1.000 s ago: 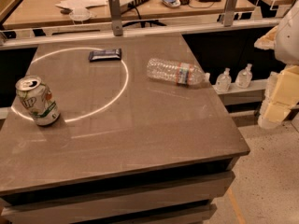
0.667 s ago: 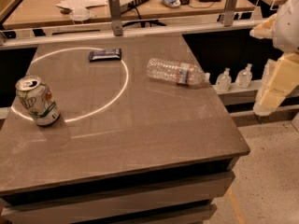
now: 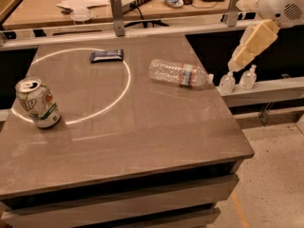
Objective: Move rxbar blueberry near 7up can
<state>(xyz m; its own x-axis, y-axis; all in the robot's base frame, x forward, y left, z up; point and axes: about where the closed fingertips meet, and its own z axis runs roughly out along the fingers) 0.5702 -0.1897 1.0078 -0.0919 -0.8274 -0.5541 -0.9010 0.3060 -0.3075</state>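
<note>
Tool [image 3: 241, 58] risen at right; rxbar blueberry [image 3: 107, 55] well apart leftward.

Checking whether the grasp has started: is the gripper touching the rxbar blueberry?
Apart. The camera view shows the gripper beyond the right edge of the table, with the water bottle lying between it and the rxbar blueberry.

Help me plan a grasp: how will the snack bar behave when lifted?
Lying flat, the snack bar probably won't roll or tip. Its thin shape looks light, maybe hard to pinch. The gripper hangs right of the table.
</note>
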